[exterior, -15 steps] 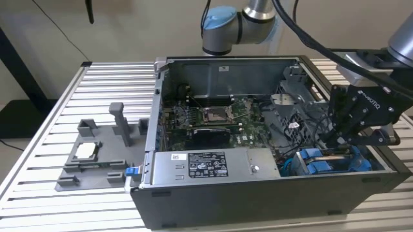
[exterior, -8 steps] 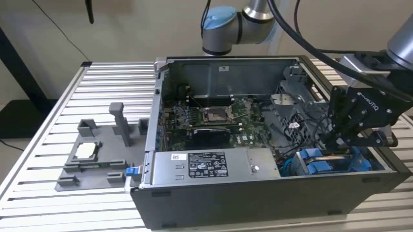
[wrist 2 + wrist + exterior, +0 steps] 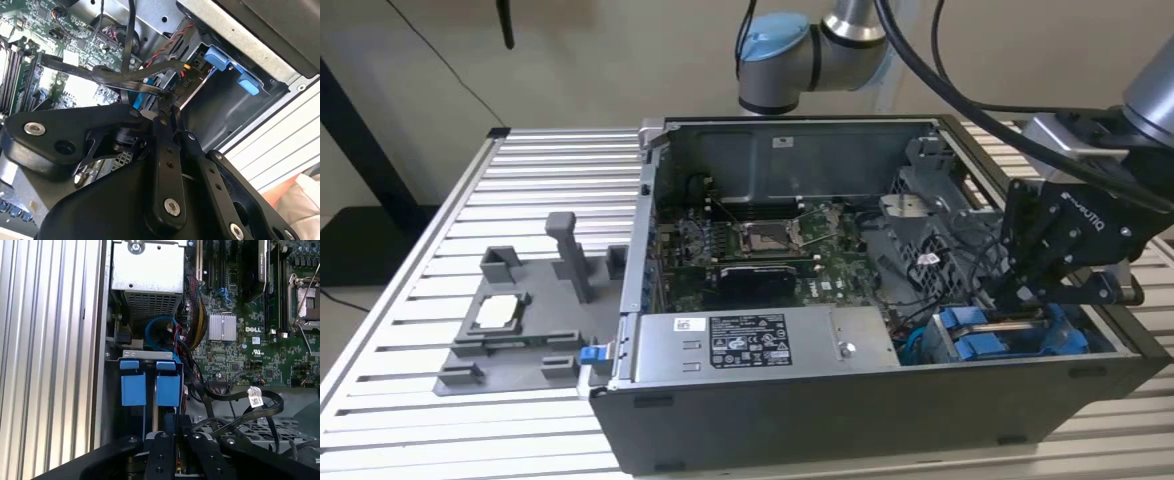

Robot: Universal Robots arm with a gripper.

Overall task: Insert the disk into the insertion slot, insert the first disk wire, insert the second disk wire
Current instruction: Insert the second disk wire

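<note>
In the exterior view the claw (image 3: 1017, 305) reaches into the open computer case (image 3: 881, 400) on the slatted surface (image 3: 400, 330), at the blue-framed disk (image 3: 987, 335) in its corner bay. The first wrist view shows 2 blue tabs (image 3: 150, 382); the claw most likely grips something.

An open computer case (image 3: 881, 420) lies on a table of ribbed metal slats (image 3: 414, 300). Inside the case, a green motherboard (image 3: 761, 250) with an empty processor socket (image 3: 765, 237) is visible. A grey power-supply box (image 3: 747, 345) with a printed label sits along the near wall of the case. On the table, at the exterior view's left of the case, there is a grey plastic fixture (image 3: 520, 320) with upright posts. In the first wrist view, a small silver heatsink (image 3: 222, 326) stands on the board, and black cables (image 3: 240, 395) curve near it.
</note>
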